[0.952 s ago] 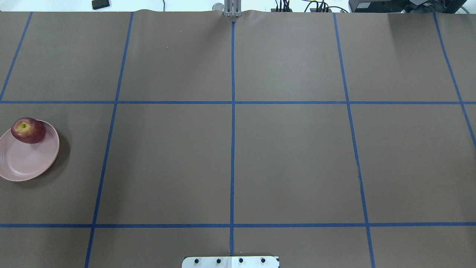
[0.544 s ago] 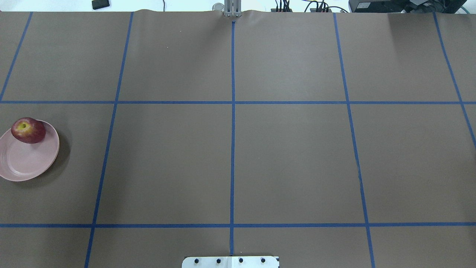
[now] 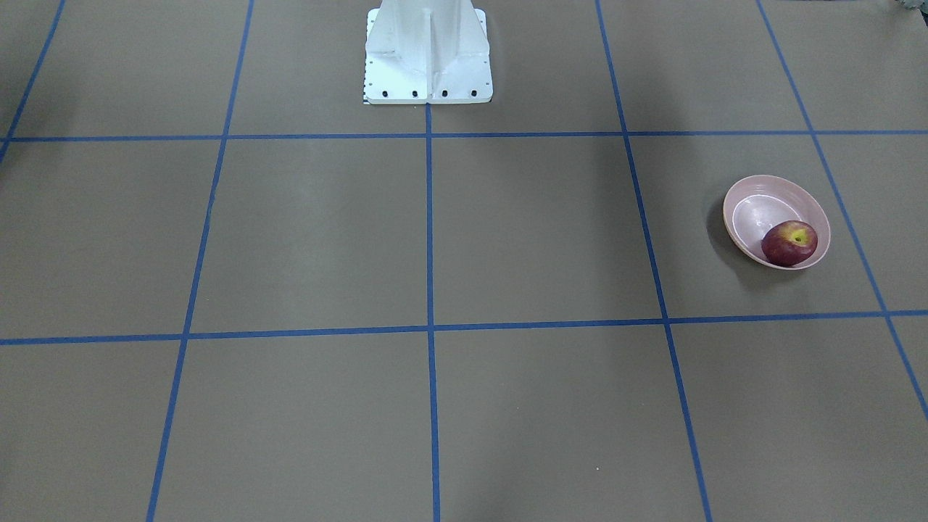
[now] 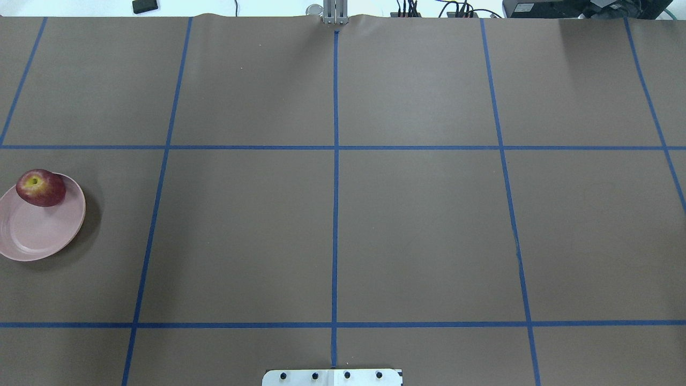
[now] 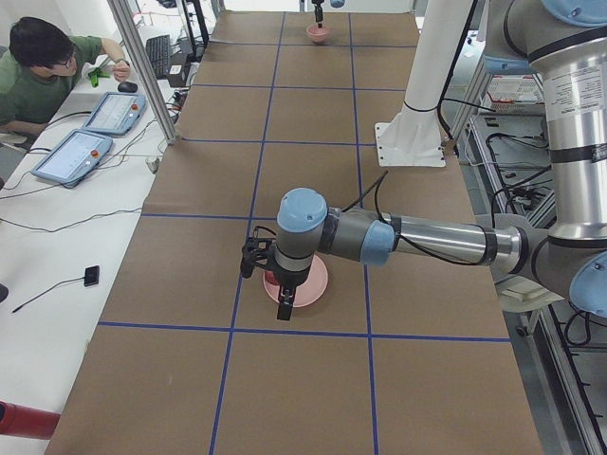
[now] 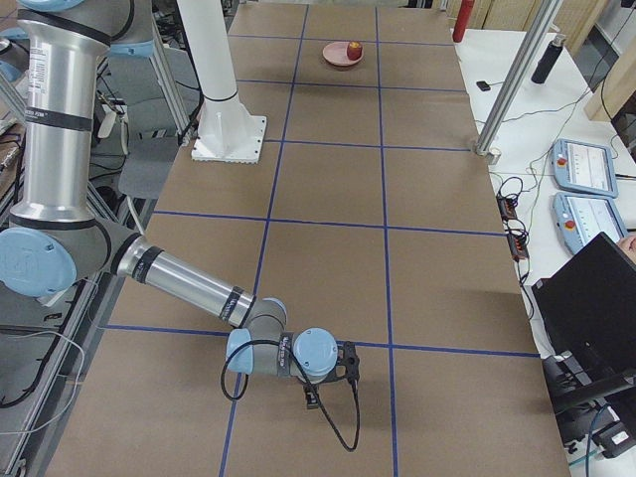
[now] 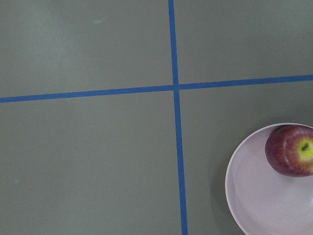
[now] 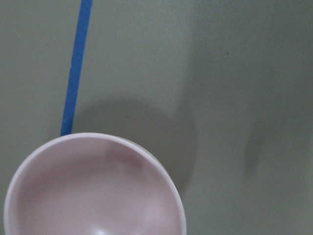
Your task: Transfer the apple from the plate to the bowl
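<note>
Left gripper [image 5: 284, 301] over the plate [image 4: 32, 236], right gripper [image 6: 343, 366] over the bowl [image 8: 93, 191]; both are wide open.
Only side views show them. Overhead, the apple [image 4: 40, 187] sits on the plate's rim, mid-left edge; the bowl fills the right wrist view's lower left.

The apple [image 4: 40, 187] is seated on the plate [image 4: 37, 236], against the rim turned away from the robot. The plate is set near the end of the table [image 4: 418, 225] on the robot's left, inside a square marked off by tape lines [image 4: 335, 214]. The bowl [image 8: 93, 196] is placed at the opposite end, well apart from the plate, just beside one of the tape lines. The pedestal [image 3: 428, 54] is mounted midway between them, at the robot's edge.
</note>
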`<state>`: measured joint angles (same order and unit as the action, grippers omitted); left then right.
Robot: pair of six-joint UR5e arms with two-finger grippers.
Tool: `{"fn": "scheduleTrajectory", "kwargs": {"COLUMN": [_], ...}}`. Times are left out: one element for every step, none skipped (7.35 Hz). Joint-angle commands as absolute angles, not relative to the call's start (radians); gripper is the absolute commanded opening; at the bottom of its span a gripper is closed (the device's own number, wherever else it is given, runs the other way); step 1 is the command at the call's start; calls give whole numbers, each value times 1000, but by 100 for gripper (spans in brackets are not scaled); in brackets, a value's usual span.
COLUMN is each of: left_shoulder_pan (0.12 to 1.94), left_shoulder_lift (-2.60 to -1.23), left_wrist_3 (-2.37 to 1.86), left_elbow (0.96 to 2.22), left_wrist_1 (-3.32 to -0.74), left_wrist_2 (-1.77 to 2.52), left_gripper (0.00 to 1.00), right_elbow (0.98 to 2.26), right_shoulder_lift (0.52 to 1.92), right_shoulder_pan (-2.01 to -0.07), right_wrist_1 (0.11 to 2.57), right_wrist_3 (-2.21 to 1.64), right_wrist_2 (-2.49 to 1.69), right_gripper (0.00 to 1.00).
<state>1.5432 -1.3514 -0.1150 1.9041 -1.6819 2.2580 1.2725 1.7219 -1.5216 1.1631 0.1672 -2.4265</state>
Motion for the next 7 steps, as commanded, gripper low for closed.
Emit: {"fn": "scheduleTrajectory", "kwargs": {"left_shoulder_pan": [1543,1543,1543,1543,1543,1543,1543], "left_shoulder_lift": [-1351,-1351,-1351,-1351,-1351,-1351,-1351], "left_wrist_3": [-115,-115,-115,-115,-115,-115,-115], "left_elbow": [1904,1907,1907,1907,1907,1907,1907], "left_wrist_1": [-1683,-1683,-1683,-1683,-1683,-1681,-1681], "left_wrist_2": [2258,2258,2258,2260,2258,2260,2260], "left_gripper": [98,98,98,98,98,98,98], "right_elbow": [1261,1261,1261,1269,1278,1313,1359], "right_shoulder_lift": [1723,1723,1723,1720,1704,1677,1643], "right_shoulder_pan": [-1516,-1516,-1513,-1513,-1514,-1514,-1514], "right_wrist_1": [1164,1164,1163,1163,1164,1167,1163], "right_wrist_3": [167,169,169,163,128,-46,-216], "right_wrist_2": [-2425,-2418,-2421,-2437,-2516,-2675,-2733], "right_gripper": [53,34,4,0,0,0,0]}}
